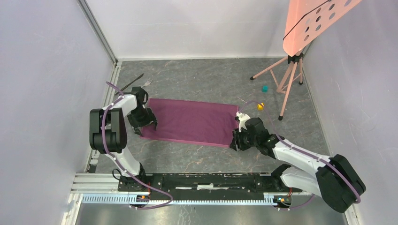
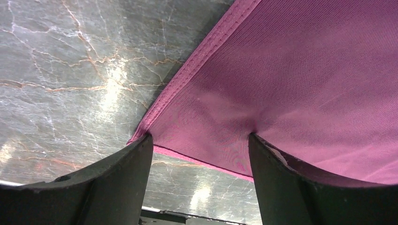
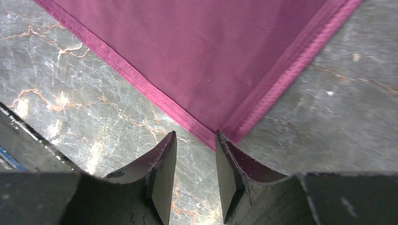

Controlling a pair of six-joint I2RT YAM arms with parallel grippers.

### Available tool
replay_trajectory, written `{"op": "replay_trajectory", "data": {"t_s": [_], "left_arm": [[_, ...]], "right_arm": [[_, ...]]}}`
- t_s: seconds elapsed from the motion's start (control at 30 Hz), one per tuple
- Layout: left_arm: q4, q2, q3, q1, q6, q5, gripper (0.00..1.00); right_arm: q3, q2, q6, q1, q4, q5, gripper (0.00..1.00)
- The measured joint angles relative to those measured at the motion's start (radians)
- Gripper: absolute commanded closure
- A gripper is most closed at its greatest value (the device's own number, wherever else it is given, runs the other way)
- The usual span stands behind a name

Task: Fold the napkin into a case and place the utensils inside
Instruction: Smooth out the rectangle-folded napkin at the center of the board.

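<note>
The plum-purple napkin lies flat on the grey marbled table. My left gripper stands over its near-left corner. In the left wrist view its jaws are wide open, the left gripper straddling that corner of the napkin, with both fingertips touching the cloth. My right gripper is at the near-right corner. In the right wrist view the right gripper is open a little with only bare table between its fingers, and the napkin corner is just ahead. The dark knife and silver fork lie at the back left.
A yellow cube sits just beyond the napkin's far-right corner, and a teal cube lies farther back. A pink tripod carrying a perforated pink panel stands at the back right. Walls close in both sides.
</note>
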Motion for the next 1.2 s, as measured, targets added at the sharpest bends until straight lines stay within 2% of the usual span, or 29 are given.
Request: {"op": "replay_trajectory", "data": {"t_s": [0.23, 0.4, 0.57, 0.77, 0.97, 1.1, 1.13, 1.2], "left_arm": [[-0.003, -0.08, 0.0, 0.0, 0.0, -0.019, 0.14], [0.001, -0.169, 0.014, 0.0, 0.0, 0.073, 0.11], [0.034, -0.098, 0.043, 0.0, 0.0, 0.122, 0.11], [0.061, -0.028, -0.01, 0.0, -0.001, 0.113, 0.1], [0.045, -0.141, -0.076, 0.0, 0.0, 0.104, 0.0], [0.074, -0.179, 0.006, 0.001, -0.001, 0.186, 0.0], [0.091, -0.165, 0.036, 0.001, -0.001, 0.212, 0.0], [0.137, -0.119, 0.103, 0.002, -0.002, 0.264, 0.0]], "right_arm": [[0.069, -0.073, -0.041, 0.001, -0.117, 0.064, 0.56], [0.124, 0.009, -0.032, 0.001, -0.04, 0.024, 0.57], [0.118, 0.119, -0.008, 0.001, 0.058, -0.013, 0.58], [0.022, 0.095, -0.008, 0.001, 0.106, 0.0, 0.56], [-0.013, -0.037, -0.026, 0.001, 0.019, 0.037, 0.34], [0.092, 0.018, -0.059, -0.024, -0.007, 0.04, 0.26], [0.142, 0.061, -0.063, -0.043, 0.0, 0.026, 0.05], [0.235, 0.152, -0.063, -0.083, 0.032, -0.006, 0.02]]}}
